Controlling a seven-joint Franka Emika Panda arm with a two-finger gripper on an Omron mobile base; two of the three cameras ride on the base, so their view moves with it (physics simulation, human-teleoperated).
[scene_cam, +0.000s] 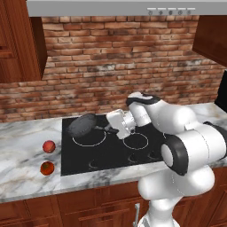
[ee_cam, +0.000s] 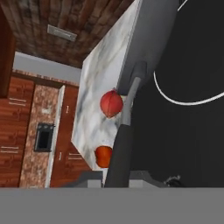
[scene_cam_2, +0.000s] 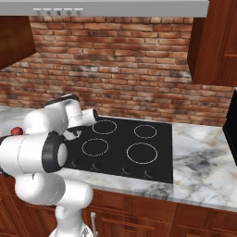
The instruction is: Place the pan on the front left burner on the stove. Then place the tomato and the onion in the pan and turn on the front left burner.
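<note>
Pan (scene_cam: pixel 82 125) handle clamped in gripper (scene_cam: pixel 111 130), tilted above stove (scene_cam: pixel 80 159).

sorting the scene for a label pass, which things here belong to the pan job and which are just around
Job:
- dark grey frying pan, handle in shut gripper
- black glass stove, largest white ring
- orange-red tomato
- pinkish-red onion

Around:
- marble counter
- brick wall
- wooden cabinets

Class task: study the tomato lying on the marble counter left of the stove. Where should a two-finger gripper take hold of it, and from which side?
Grip the tomato across its round middle, coming straight down from above. It is a small ball resting free on the counter, apart from the onion, so both flanks look open to the fingers. A side approach would probably roll it.
</note>
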